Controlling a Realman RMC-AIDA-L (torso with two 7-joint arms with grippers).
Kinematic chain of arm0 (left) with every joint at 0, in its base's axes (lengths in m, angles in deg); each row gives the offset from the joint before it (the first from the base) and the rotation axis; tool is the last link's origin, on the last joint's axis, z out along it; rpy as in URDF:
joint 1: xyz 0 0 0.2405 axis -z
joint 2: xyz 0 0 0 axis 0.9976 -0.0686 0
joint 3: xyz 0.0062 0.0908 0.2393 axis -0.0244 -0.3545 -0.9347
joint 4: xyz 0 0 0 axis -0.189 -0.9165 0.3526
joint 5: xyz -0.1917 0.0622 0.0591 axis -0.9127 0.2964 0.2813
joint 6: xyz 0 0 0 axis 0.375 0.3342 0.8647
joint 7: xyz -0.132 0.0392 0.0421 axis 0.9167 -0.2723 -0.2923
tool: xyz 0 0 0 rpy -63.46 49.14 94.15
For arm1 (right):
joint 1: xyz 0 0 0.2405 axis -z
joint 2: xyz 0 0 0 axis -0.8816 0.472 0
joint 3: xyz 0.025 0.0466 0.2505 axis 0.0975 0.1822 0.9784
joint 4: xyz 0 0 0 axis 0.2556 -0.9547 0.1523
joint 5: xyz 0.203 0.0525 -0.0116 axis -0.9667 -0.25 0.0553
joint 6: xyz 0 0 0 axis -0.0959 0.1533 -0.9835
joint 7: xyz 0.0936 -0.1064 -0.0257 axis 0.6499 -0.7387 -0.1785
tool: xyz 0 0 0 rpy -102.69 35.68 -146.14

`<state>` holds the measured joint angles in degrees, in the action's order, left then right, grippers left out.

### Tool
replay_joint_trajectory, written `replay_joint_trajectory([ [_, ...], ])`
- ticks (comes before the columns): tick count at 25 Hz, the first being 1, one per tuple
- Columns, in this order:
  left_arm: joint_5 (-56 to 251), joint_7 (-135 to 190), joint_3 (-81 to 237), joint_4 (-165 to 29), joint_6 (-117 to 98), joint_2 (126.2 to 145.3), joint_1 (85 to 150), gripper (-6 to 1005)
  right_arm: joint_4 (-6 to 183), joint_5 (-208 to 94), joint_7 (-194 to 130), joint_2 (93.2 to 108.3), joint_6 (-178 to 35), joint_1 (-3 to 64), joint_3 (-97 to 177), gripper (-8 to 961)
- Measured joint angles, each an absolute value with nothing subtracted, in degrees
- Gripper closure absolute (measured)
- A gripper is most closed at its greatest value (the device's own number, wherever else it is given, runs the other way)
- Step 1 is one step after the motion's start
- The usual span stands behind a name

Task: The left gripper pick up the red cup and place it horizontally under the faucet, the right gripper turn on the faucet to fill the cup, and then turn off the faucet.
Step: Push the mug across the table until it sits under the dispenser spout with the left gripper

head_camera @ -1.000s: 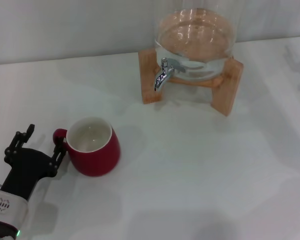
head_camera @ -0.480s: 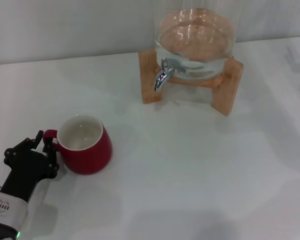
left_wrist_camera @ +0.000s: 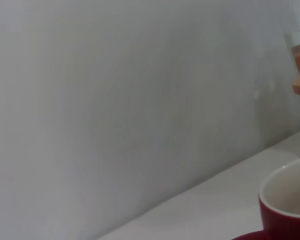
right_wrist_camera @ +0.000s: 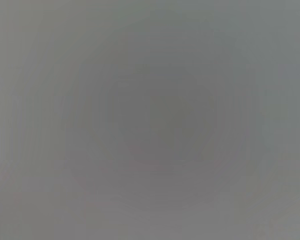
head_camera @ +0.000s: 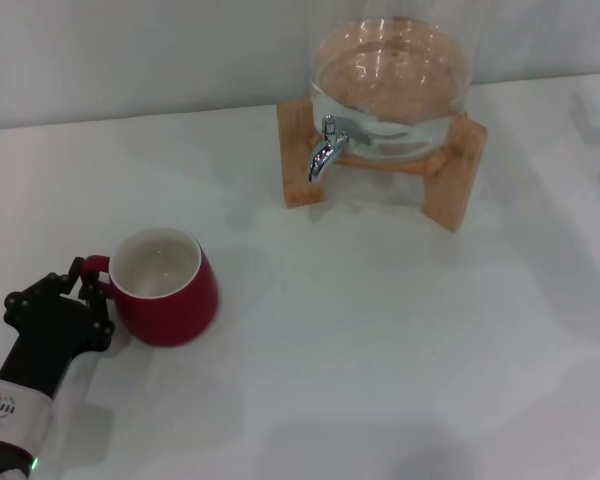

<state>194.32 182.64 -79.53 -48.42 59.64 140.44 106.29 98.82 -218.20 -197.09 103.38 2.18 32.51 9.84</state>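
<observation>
The red cup (head_camera: 165, 287) stands upright on the white table (head_camera: 380, 340), at the near left of the head view. Its off-white inside faces up and looks empty. The loop handle points to the left, toward the left gripper (head_camera: 78, 292).

The left gripper sits low at the near left corner of the table, just beside the cup. Its black fingers (head_camera: 92, 300) are closed around the cup handle: one finger is at the outer left side of the loop and the other is on its inner side, toward the cup. The grip is narrow and holds the handle only; the fingers do not reach around the cup body. The white-grey arm housing (head_camera: 5, 410) with its slotted vents extends back toward the lower left edge of the view.

The faucet (head_camera: 325, 150) is at the far side of the table, well apart from the cup. It is a chrome tap with a down-curved spout, mounted on the front of a clear glass dispenser (head_camera: 390, 85). The dispenser rests in a wooden stand (head_camera: 450, 185). No water runs from the spout.

The left wrist view shows the cup rim (left_wrist_camera: 285, 192) close by, a pale wall behind it, and a corner of the wooden stand at the edge.

The right gripper appears in no view. The right wrist view shows only a uniform grey field.
</observation>
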Motion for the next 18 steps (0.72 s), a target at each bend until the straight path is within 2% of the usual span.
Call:
replay_joint_trajectory([
  [18,194.7,189.1,-77.7,-48.5,59.5,140.20,113.1,905,98.5,-218.2,-197.1,103.38,2.2,31.8,9.6,277],
])
